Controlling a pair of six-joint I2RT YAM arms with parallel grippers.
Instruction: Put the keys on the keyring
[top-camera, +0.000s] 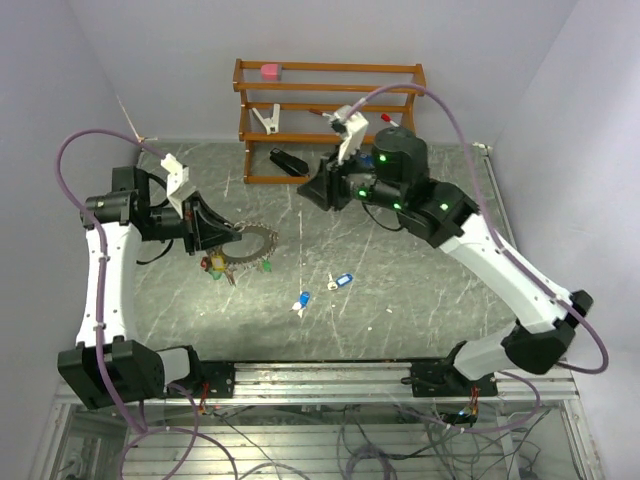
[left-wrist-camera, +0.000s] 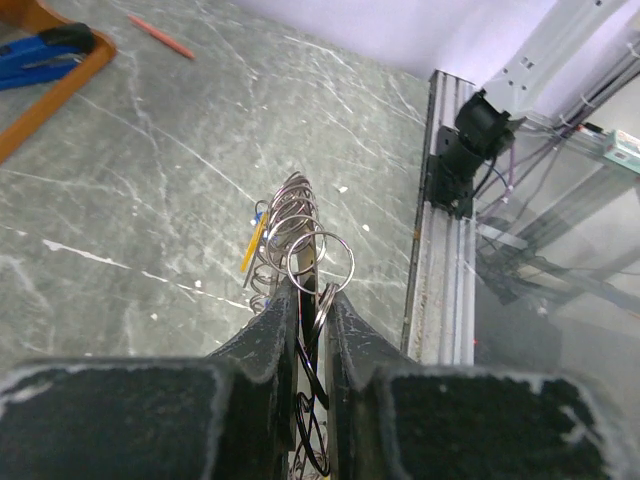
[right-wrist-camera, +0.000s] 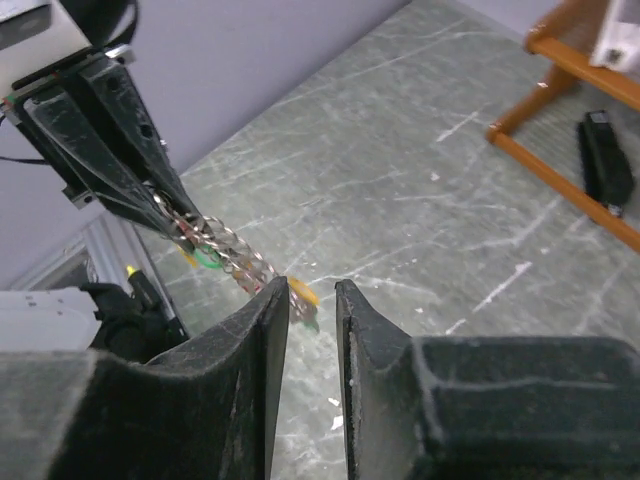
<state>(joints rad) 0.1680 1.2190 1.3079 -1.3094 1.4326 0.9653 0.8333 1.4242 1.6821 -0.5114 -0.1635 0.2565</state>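
Observation:
My left gripper (top-camera: 235, 238) is shut on the edge of the keyring (top-camera: 258, 245), a ridged silvery ring that it holds well above the table. Seen from the left wrist, the keyring (left-wrist-camera: 298, 225) sticks out edge-on past the gripper (left-wrist-camera: 312, 290). Several keys with coloured tags (top-camera: 218, 268) hang from the ring, among them a green tag (top-camera: 266, 265). Two blue-tagged keys (top-camera: 301, 301) (top-camera: 342, 281) lie loose on the table. My right gripper (top-camera: 308, 190) hovers right of the ring. It is closing (right-wrist-camera: 312, 290) with nothing between its fingers. Beyond them are the keyring (right-wrist-camera: 225, 250) and a yellow tag (right-wrist-camera: 305, 293).
A wooden rack (top-camera: 330, 110) stands at the back with a pink item, a white clip and a black stapler (top-camera: 288, 162). A red pen (left-wrist-camera: 160, 36) lies on the table. The metal rail (top-camera: 330, 375) runs along the near edge.

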